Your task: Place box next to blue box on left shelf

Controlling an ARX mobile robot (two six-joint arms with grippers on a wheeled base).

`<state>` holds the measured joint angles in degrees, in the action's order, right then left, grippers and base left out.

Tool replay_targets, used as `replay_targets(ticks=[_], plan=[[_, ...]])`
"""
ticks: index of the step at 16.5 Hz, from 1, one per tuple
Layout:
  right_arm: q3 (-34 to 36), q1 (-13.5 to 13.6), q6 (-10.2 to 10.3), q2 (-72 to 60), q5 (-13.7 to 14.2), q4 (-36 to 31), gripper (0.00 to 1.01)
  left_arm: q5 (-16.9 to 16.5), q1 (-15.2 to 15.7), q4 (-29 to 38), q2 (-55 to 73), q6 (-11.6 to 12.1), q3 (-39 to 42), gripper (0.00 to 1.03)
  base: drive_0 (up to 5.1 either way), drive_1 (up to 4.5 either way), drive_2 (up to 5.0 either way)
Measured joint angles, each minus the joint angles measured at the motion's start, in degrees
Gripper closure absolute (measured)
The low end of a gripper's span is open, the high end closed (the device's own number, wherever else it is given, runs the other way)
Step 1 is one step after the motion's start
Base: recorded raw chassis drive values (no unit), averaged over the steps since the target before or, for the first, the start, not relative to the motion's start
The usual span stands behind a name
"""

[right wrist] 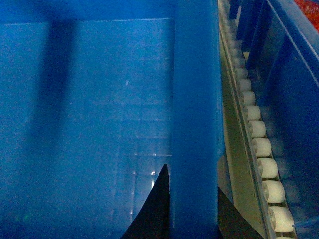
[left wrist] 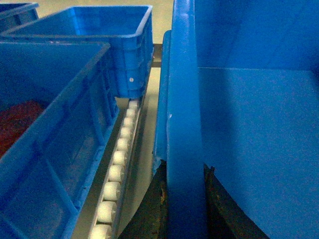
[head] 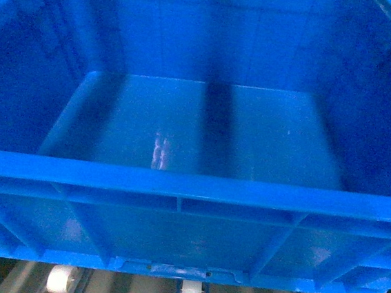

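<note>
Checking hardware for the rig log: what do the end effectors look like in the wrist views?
Little shows. Left end effector: two dark, near-black fingers, flat and tapering, with brownish scuffs on the left one. Right end effector: two plain black pointed fingers. No cables, markings or arm links visible; the head view shows neither arm.

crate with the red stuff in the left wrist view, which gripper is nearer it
Left. The left gripper clamps the box wall beside that crate; the right gripper holds the opposite wall.
</note>
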<state>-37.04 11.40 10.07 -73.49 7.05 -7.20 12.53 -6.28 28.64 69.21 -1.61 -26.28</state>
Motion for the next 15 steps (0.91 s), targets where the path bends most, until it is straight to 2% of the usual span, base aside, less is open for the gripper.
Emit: replay_targets(ticks=[4, 6, 9, 10, 12, 15], plan=[[-2.71, -2.80, 1.09, -9.53, -2.19, 0.59, 0.94, -1.88, -0.04, -2.03, 7.13, -0.17, -2.89, 0.94, 0.0, 0.00, 0.0], [-3.69, -3.26, 1.31, -10.62, -2.86, 2.47, 0.94, -1.68, -0.55, -5.46, 7.63, 0.00, -4.57, 0.94, 0.0, 0.00, 0.0], [-3.67, -4.42, 1.49, -11.67, -3.13, 2.27, 0.94, -1.81, -1.46, -5.22, 8.46, -0.24, -4.98, 0.94, 0.0, 0.00, 0.0], [-3.61, -4.85, 1.40, -11.67, -3.17, 2.23, 0.94, -1.88, -1.95, -4.81, 8.90, -0.57, -4.98, 0.94, 0.0, 0.00, 0.0], [-3.80, -5.97, -0.48, -11.65, -3.23, 3.39, 0.94, -1.62, -2.97, -6.25, 10.58, -2.21, -5.09, 0.94, 0.0, 0.00, 0.0], [-3.91, -5.95, -0.66, -11.63, -3.37, 4.68, 0.94, -1.60, -2.97, -9.90, 11.39, -2.84, -6.84, 0.94, 0.0, 0.00, 0.0]])
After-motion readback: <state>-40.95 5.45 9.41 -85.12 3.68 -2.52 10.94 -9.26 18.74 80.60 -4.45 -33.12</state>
